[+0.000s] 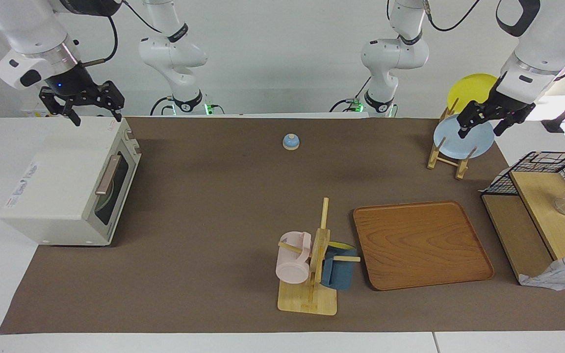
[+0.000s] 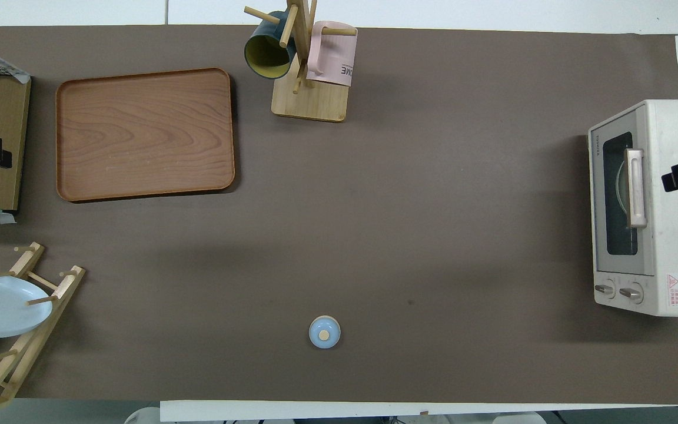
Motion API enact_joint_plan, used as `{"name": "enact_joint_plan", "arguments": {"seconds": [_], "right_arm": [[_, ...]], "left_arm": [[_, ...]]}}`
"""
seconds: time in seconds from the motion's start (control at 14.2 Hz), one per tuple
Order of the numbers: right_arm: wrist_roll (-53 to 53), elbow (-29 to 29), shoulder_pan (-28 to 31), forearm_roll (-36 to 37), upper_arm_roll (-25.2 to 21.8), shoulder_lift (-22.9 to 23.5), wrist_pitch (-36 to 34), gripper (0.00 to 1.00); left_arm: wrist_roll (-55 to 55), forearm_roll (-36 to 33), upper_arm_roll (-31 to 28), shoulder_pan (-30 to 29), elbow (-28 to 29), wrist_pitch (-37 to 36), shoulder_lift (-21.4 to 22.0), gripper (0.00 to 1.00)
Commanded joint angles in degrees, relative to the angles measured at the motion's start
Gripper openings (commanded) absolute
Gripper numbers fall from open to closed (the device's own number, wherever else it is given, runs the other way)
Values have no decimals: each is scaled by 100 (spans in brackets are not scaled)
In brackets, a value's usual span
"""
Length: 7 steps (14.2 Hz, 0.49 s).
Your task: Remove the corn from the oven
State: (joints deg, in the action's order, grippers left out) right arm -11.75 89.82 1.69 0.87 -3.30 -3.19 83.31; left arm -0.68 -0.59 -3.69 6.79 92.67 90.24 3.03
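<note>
Both grippers hung with fingers apart and empty: the right gripper [image 1: 84,105] over the oven [image 1: 62,181], the left gripper [image 1: 488,117] high by the wooden shelf at its own end, waiting. The oven door [image 1: 113,189] was shut, so the corn, presumably inside, was hidden. It would likely be light, stiff and slippery, best gripped across its thicker middle.

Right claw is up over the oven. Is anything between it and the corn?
Yes: the oven door is shut, handle across its dark glass, and no corn shows through it. The open right claw hangs over the oven's top and must open that door first. The left claw waits high by the wooden shelf.
</note>
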Motion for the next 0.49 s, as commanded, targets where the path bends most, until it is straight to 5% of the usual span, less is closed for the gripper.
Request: {"name": "enact_joint_plan", "arguments": {"seconds": [0.0, 0.42], "right_arm": [[102, -52, 33, -60, 32, 11, -78, 100], [59, 45, 42, -122, 23, 38, -51, 100]], "left_arm": [[33, -65, 17, -11, 23, -77, 40, 100], [33, -65, 8, -20, 23, -86, 49, 100]]}}
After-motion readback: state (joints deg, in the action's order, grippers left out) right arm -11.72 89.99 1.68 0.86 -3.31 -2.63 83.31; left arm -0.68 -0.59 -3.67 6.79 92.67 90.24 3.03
